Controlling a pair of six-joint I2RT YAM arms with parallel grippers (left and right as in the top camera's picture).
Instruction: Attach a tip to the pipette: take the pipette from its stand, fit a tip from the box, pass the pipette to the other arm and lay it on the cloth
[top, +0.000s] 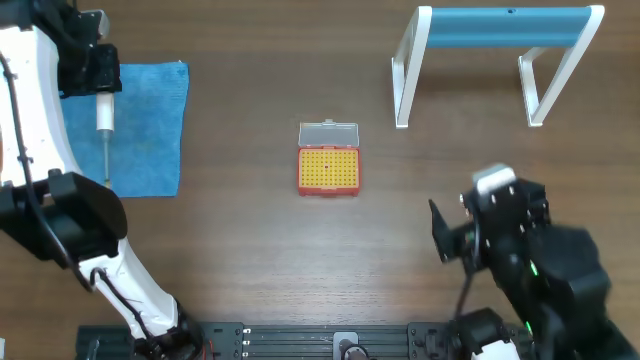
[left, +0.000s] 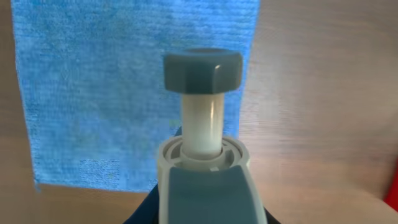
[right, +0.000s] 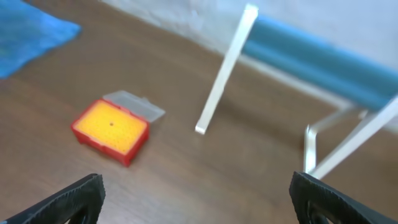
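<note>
Pipette (top: 103, 112) gripped in left jaws, held over blue cloth (top: 150, 120) at tabletop (top: 250, 250) left side. I read right jaws as wide open, near right, well apart from tip box (top: 328, 168).

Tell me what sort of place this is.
Probably a lab-style robot test bench: a wooden table carries a pipette stand, a red tip box and a blue cloth, plus a pipette over the cloth.
</note>
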